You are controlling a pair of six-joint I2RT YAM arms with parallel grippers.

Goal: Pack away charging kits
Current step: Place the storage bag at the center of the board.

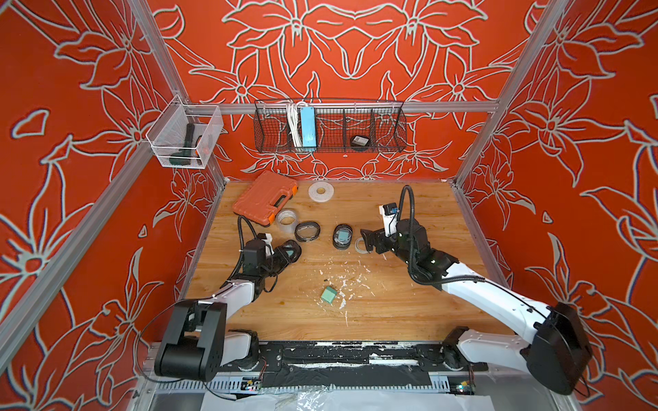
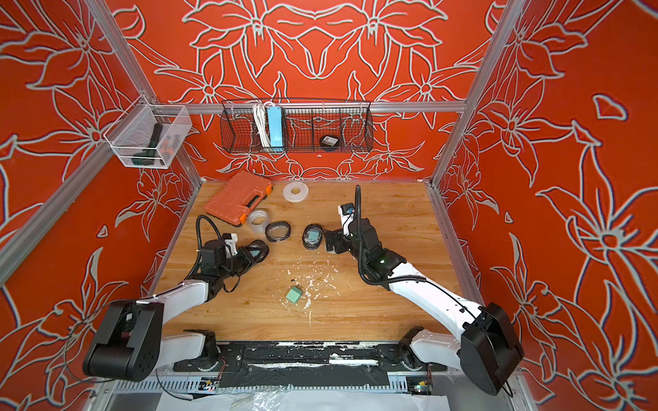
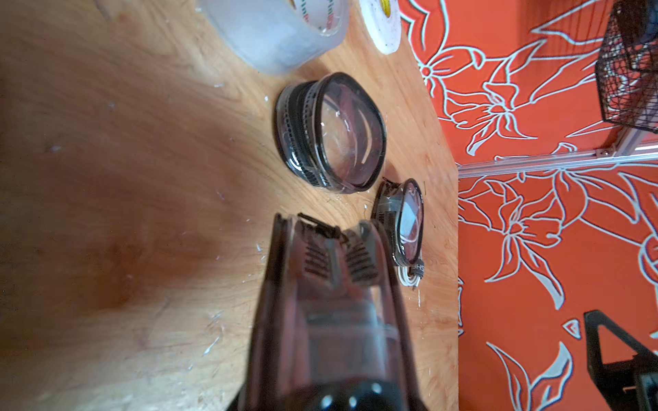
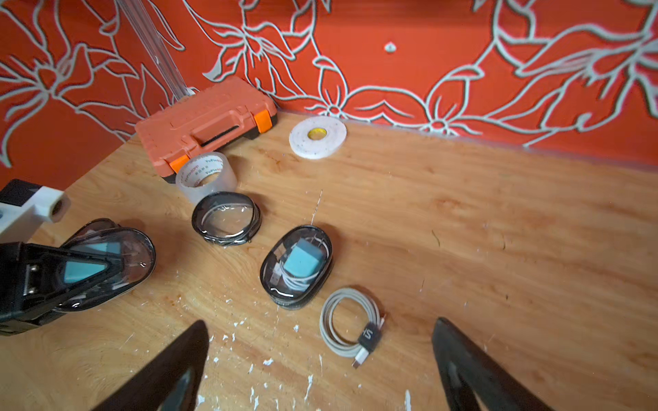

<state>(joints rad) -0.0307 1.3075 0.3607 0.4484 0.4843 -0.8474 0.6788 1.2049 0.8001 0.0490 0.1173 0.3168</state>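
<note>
- left gripper (image 1: 286,253): fingers narrow, clamped on a pouch (image 4: 140,254) with a teal adapter (image 4: 106,247) inside. It sits left of centre over the table (image 1: 409,313). Can't tell whether the pouch is lifted or touching the wood.
- right gripper (image 4: 322,322): fingers (image 4: 185,356) spread wide, holding nothing. It hovers over a loose coiled cable (image 4: 350,322), right of centre.
- filled pouch (image 1: 343,236): mid-table, just left of that cable. A second teal adapter (image 4: 302,263) and a white lead (image 4: 295,283) show through the clear top.
- empty pouch (image 1: 307,231): between the filled pouch and the held one, right beside the clear tape roll (image 1: 287,220).
- loose teal adapter (image 1: 329,295): alone at near centre, among white flecks.
- far left: orange tool case (image 1: 265,203), with the clear tape roll at its near edge. The white tape roll (image 1: 321,191) lies flat just right of the case, by the far wall.
- wire basket (image 1: 391,142) on the far wall: blue power strip (image 1: 307,126) stands upright in a left compartment. What looks like another black-rimmed pouch (image 1: 359,141) sits right of centre.
</note>
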